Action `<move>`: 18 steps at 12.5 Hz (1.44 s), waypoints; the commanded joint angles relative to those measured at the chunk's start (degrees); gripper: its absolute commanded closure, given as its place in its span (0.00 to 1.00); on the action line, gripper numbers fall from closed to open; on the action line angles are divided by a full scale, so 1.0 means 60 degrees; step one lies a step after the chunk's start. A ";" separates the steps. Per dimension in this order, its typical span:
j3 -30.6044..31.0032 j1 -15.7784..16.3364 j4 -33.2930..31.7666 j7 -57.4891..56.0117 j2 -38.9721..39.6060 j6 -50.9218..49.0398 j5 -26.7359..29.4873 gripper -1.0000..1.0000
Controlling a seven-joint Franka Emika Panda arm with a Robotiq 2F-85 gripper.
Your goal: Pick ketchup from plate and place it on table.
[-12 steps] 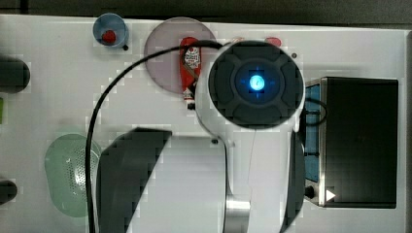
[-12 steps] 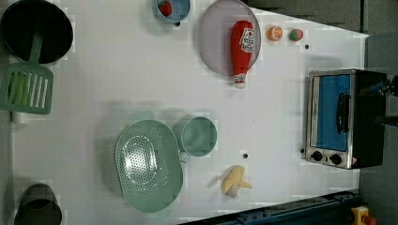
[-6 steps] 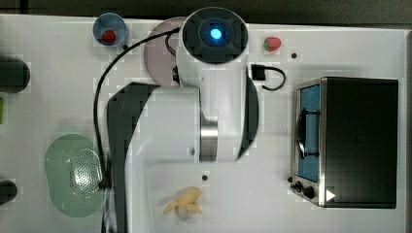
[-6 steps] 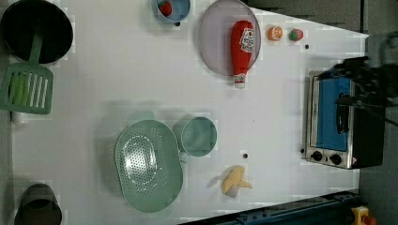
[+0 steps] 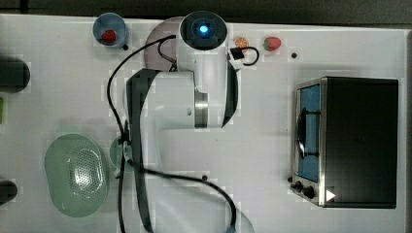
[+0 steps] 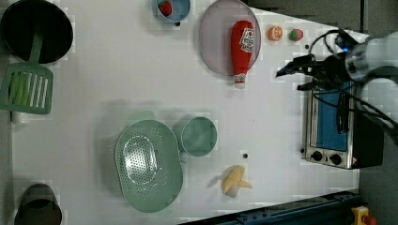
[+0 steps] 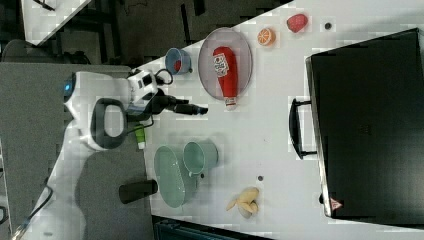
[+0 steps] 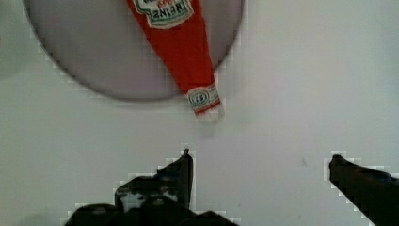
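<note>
Claw [image 8: 259,162] is spread wide, empty, above bare counter [image 6: 117,79]. Ketchup [image 6: 241,47] lies flat on plate [image 6: 216,42], just ahead of the claw in the wrist view, cap poking over the rim onto the counter. Bottle is judged light, stiff plastic, smooth and likely to roll; the broad body at the label is best gripped across its width, not the tapered neck. In the left view, left to right: blue bowl [image 6: 172,9] beside plate, green cup [image 6: 199,136] well apart, orange [image 6: 275,33] and strawberry [image 6: 295,34] near, oven [image 6: 333,126] under the arm. Nothing blocks the approach.

Red ketchup [image 6: 242,47] lies flat on the plate [image 6: 213,42], cap overhanging.
</note>
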 commanded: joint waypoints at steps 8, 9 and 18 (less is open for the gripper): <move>0.0013 0.0341 0.1194 -0.2174 0.2714 0.2629 -0.0784 0.00; 0.0011 0.0391 0.1382 -0.2174 0.3015 0.2893 -0.0785 0.00; -0.0118 0.0529 0.2228 -0.2173 0.4681 0.4490 -0.1332 0.04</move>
